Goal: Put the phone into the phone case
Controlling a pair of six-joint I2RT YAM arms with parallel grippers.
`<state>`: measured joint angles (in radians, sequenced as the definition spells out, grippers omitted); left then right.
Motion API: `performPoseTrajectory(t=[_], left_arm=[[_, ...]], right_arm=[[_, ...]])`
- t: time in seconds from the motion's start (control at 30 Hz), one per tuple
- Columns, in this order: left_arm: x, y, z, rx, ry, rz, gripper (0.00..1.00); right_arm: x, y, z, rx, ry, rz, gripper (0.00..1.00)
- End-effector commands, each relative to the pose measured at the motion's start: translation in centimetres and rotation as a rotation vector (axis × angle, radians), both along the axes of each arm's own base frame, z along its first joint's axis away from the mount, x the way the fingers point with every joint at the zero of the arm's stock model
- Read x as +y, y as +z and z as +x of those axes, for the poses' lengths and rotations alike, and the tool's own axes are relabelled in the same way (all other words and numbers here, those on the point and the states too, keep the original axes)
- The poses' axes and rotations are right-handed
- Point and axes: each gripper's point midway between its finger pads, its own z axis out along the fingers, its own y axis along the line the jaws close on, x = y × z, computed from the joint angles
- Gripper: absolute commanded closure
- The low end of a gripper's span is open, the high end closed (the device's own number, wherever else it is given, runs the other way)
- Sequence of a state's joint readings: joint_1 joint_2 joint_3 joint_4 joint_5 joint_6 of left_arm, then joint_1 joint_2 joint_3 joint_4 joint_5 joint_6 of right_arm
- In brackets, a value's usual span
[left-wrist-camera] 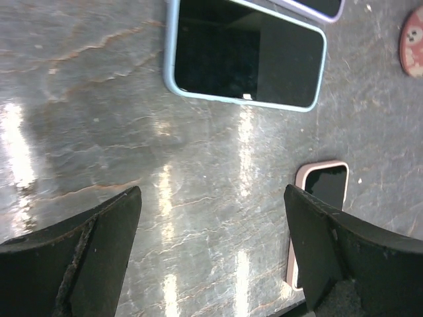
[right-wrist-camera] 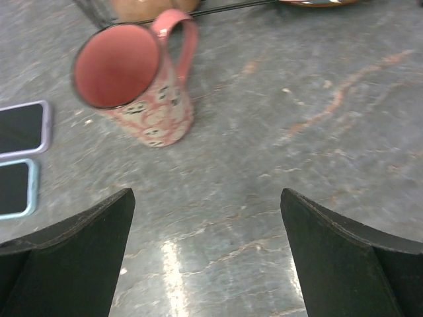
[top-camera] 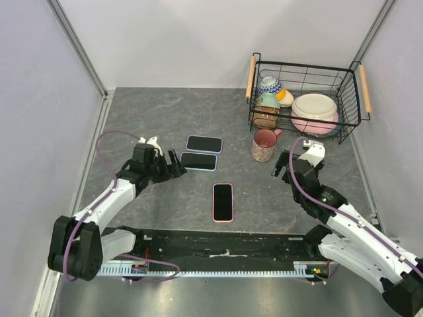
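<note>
Three flat dark slabs shaped like a phone lie mid-table: one with a lilac rim (top-camera: 203, 143), one with a light blue rim (top-camera: 199, 161) and one with a pink rim (top-camera: 223, 202). Which is the bare phone and which the phone case I cannot tell. My left gripper (top-camera: 182, 165) stands open just left of the blue-rimmed slab (left-wrist-camera: 244, 56), with only table between its fingers (left-wrist-camera: 106, 244). The pink-rimmed slab (left-wrist-camera: 324, 185) shows past its right finger. My right gripper (top-camera: 280, 164) is open and empty, to the right of the slabs and near the mug.
A pink patterned mug (top-camera: 264, 145) (right-wrist-camera: 132, 86) stands upright in front of a black wire basket (top-camera: 304, 66) at the back right, which holds bowls and plates. Grey walls close in the left, back and right sides.
</note>
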<state>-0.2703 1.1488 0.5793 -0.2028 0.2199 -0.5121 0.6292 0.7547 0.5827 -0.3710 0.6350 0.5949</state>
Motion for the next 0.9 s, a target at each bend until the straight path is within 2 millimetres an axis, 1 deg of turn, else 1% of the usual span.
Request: performPoseTrajectory(t=[0.0, 0.07, 0.13, 0.17, 0.3, 0.43, 0.57, 0.73, 0.83, 0.87], left_arm=[[2.7, 0.8, 0.5, -0.001, 0.144, 0.014, 0.05], [3.7, 1.3, 0.5, -0.02, 0.187, 0.038, 0.05], [4.1, 1.8, 0.5, -0.043, 0.202, 0.049, 0.05], [4.4, 2.3, 0.4, -0.068, 0.21, 0.054, 0.05], [4.6, 3.3, 0.2, -0.119, 0.216, 0.045, 0.04], [4.3, 3.3, 0.1, -0.119, 0.2, 0.033, 0.04], [3.8, 2.8, -0.1, -0.096, 0.174, 0.027, 0.05], [3.6, 3.2, 0.0, -0.116, 0.161, 0.013, 0.06], [4.2, 3.3, 0.0, -0.129, 0.185, 0.035, 0.07], [4.8, 3.4, 0.1, -0.136, 0.209, 0.055, 0.07]], right_arm=[[-4.0, -0.5, -0.5, -0.006, -0.211, -0.062, 0.02], [-4.0, -0.8, -0.5, 0.003, -0.213, -0.062, 0.02], [-3.8, -1.2, -0.4, 0.019, -0.21, -0.067, 0.02], [-3.7, -1.3, -0.4, 0.026, -0.206, -0.069, 0.02], [-3.3, -1.8, -0.2, 0.052, -0.192, -0.079, 0.02], [-3.2, -1.7, -0.1, 0.048, -0.199, -0.07, 0.02], [-3.2, -1.6, -0.2, 0.038, -0.198, -0.05, 0.02], [-3.2, -1.4, -0.6, 0.008, -0.197, -0.002, 0.02], [-3.0, -1.2, -0.4, -0.02, -0.178, 0.012, 0.02], [-2.9, -1.1, -0.4, -0.027, -0.174, 0.012, 0.02]])
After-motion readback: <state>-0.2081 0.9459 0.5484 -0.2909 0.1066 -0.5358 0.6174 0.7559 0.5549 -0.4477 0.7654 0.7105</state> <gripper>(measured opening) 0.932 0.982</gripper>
